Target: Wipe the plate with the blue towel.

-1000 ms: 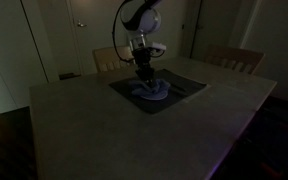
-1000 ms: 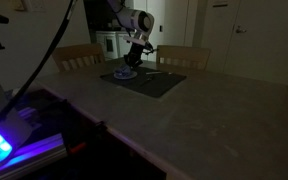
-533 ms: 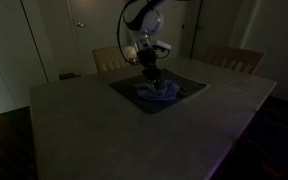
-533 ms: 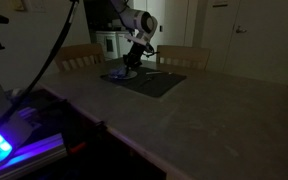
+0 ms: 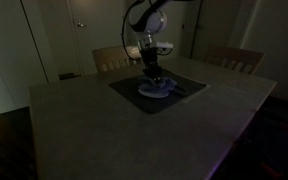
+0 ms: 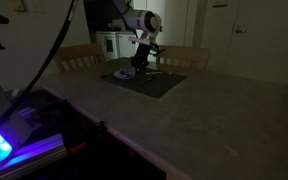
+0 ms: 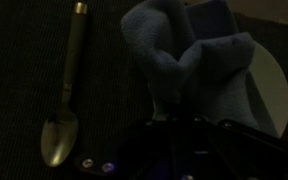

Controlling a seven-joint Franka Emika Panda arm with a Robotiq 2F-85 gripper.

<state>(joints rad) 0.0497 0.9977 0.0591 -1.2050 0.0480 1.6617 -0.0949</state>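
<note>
In the wrist view we see the gripper [image 7: 177, 128] coming in from the bottom edge, its fingers closed on a gathered fold of the blue towel [image 7: 189, 60]; the room is dim and the pads themselves are hard to make out, but the cloth narrows and bunches right where it meets them. The towel rises from that pinch in crumpled folds and spreads over the plate [image 7: 276, 95], whose pale rim shows as a curve on the right side, past the cloth. To the left of the towel, apart from it, a spoon [image 7: 68, 85] lies on the dark placemat [image 7: 14, 90], handle pointing to the top of the view and bowl toward the bottom. In both exterior views we find the arm reaching down steeply, with the gripper [image 5: 154, 78] [image 6: 139, 63] low over the plate [image 5: 166, 93], which sits on the placemat [image 5: 127, 88] toward the far side of the pale table [image 5: 104, 130]. Two wooden chairs [image 5: 108, 58] [image 5: 236, 60] stand at the far edge of the table, behind the arm.
</note>
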